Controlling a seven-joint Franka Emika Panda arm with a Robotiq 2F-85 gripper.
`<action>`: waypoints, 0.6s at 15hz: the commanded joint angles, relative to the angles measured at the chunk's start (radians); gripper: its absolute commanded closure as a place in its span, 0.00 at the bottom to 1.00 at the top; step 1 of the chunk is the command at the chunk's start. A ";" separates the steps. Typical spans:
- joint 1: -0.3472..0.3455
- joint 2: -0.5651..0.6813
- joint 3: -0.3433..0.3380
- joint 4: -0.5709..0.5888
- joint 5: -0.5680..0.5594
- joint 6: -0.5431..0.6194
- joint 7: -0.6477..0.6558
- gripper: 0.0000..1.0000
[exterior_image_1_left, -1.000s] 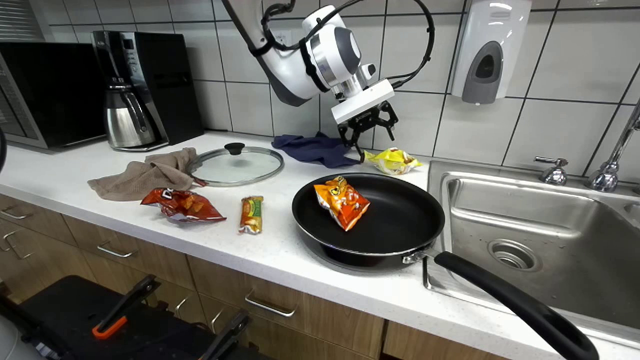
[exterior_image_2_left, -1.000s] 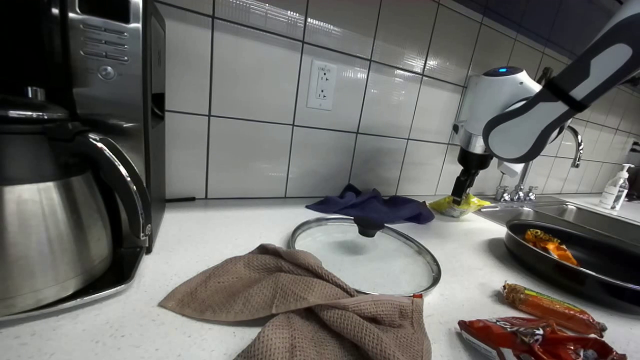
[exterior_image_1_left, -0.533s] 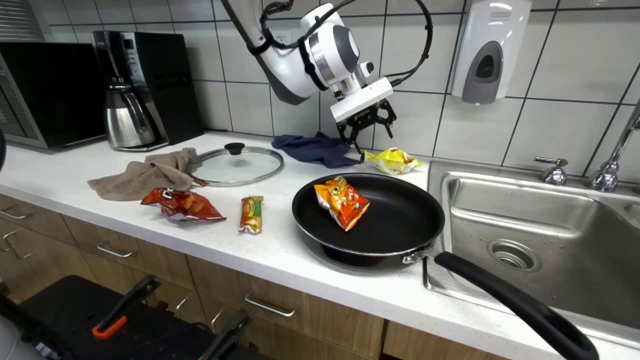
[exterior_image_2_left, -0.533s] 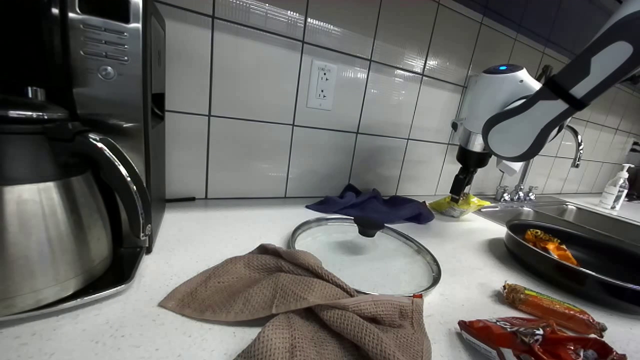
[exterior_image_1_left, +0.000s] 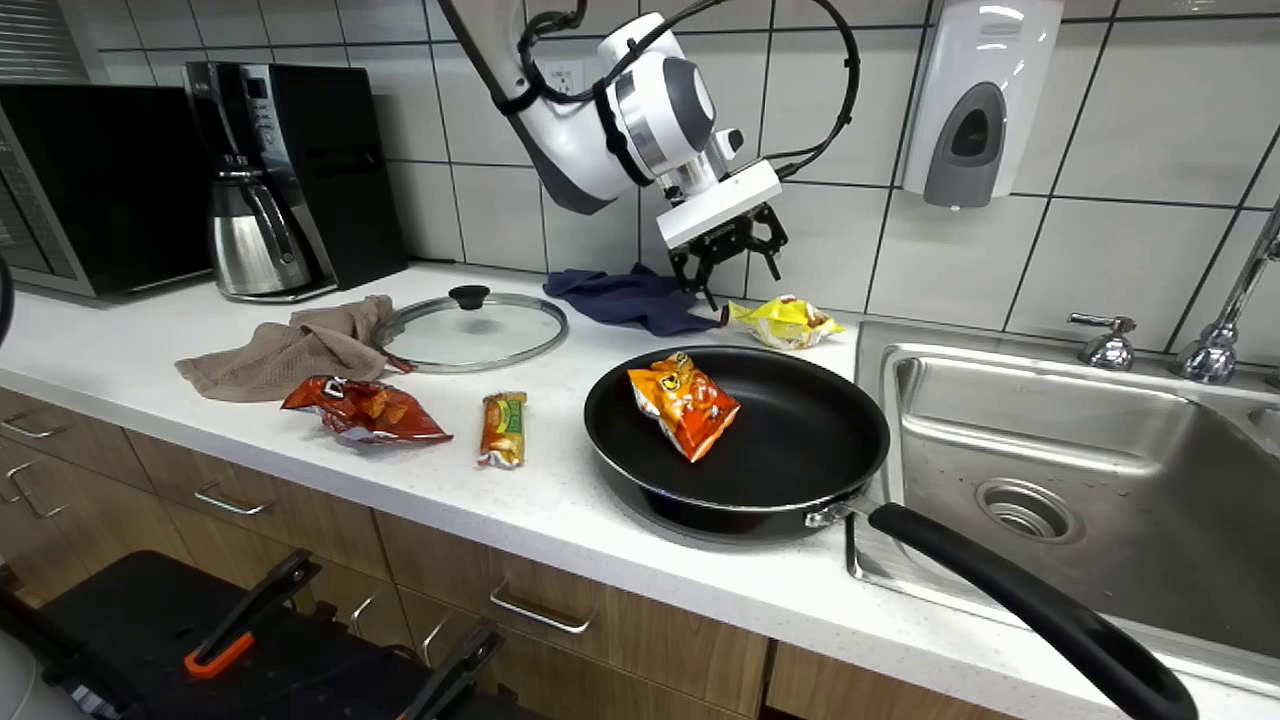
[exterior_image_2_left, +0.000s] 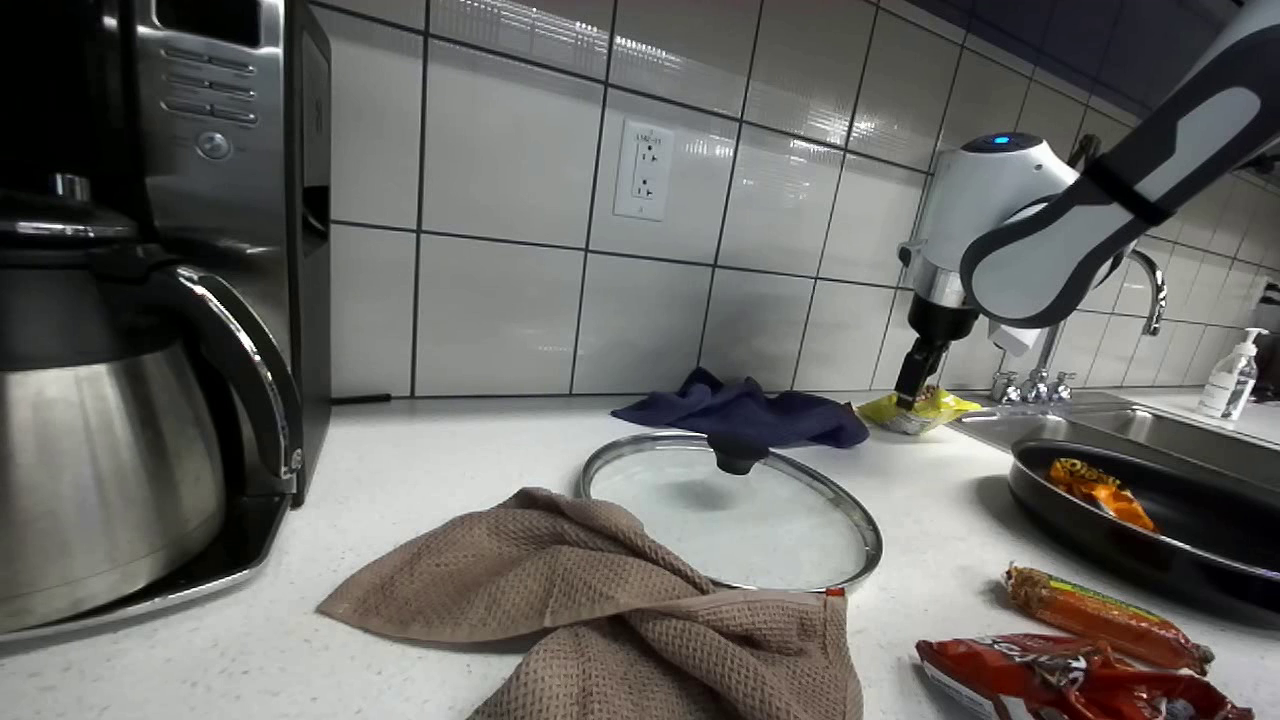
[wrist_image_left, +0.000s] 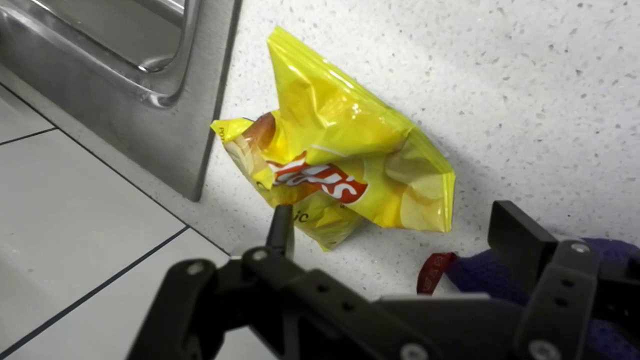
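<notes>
My gripper (wrist_image_left: 393, 206) is open and empty, tilted, with both black fingers spread apart. In an exterior view the gripper (exterior_image_1_left: 745, 290) hangs above the counter, just left of and above a crumpled yellow chip bag (exterior_image_1_left: 785, 322). In an exterior view a finger of the gripper (exterior_image_2_left: 908, 395) overlaps the yellow bag (exterior_image_2_left: 935, 412); I cannot tell if they touch. In the wrist view the yellow bag (wrist_image_left: 345, 135) lies beyond the fingertips, more toward the left finger. A navy cloth (wrist_image_left: 487, 272) with a red tag lies below the right finger. It also shows behind the gripper (exterior_image_1_left: 630, 300).
A black pan (exterior_image_1_left: 810, 420) holds an orange snack bag (exterior_image_1_left: 685, 405), its handle over the counter edge. A sink (exterior_image_1_left: 875, 350) lies to the right. A glass lid (exterior_image_1_left: 475, 335), brown towel (exterior_image_1_left: 285, 355), red bag (exterior_image_1_left: 365, 410), snack bar (exterior_image_1_left: 502, 430) and coffee maker (exterior_image_1_left: 330, 180) stand left.
My gripper has shifted slightly left in both exterior views. It stays open. The bags, pan, lid and cloths have not moved.
</notes>
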 joint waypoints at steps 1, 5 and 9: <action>-0.014 -0.003 0.021 -0.008 0.015 0.014 -0.007 0.00; -0.012 -0.008 0.025 -0.013 0.021 0.012 -0.005 0.00; -0.009 -0.007 0.022 -0.017 0.017 0.006 -0.004 0.00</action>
